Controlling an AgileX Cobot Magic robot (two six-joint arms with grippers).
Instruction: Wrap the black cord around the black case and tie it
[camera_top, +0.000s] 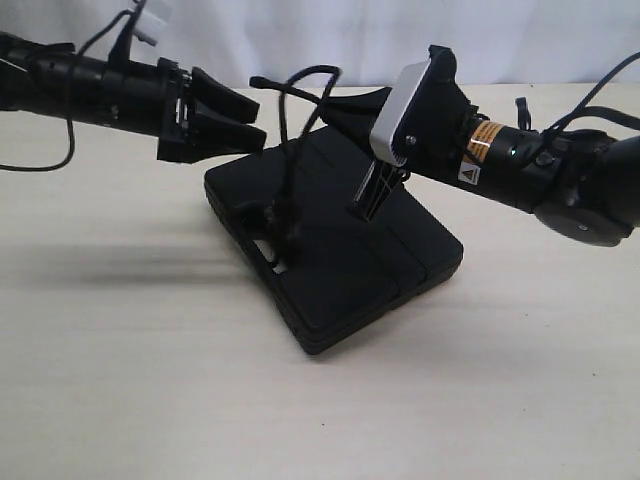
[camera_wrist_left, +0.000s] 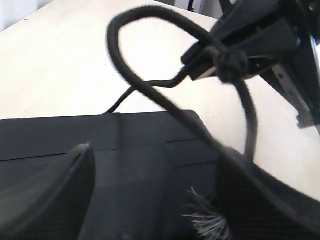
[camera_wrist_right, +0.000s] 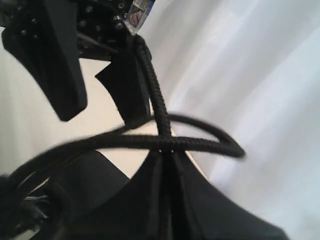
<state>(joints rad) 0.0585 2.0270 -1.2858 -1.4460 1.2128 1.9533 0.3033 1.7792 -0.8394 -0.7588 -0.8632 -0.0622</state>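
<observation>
The black case (camera_top: 340, 250) lies flat on the beige table. The black cord (camera_top: 283, 180) rises from the case's handle slot (camera_top: 268, 243) and arcs into a loop above the far edge. My right gripper (camera_top: 340, 112) is shut on the cord (camera_wrist_right: 150, 142), which crosses just in front of its closed tips (camera_wrist_right: 167, 156). My left gripper (camera_top: 255, 120) hovers over the case's far left corner with its fingers (camera_wrist_left: 60, 190) spread wide. The cord (camera_wrist_left: 150, 92) runs past one finger without being pinched. A frayed end (camera_wrist_left: 207, 222) shows on the case (camera_wrist_left: 140, 150).
A white cloth backdrop (camera_top: 330, 35) hangs behind the table. Bare beige tabletop (camera_top: 150, 380) surrounds the case. A grey camera mount (camera_top: 405, 105) sits on the right wrist, and thin robot wires (camera_top: 585, 110) trail from both arms.
</observation>
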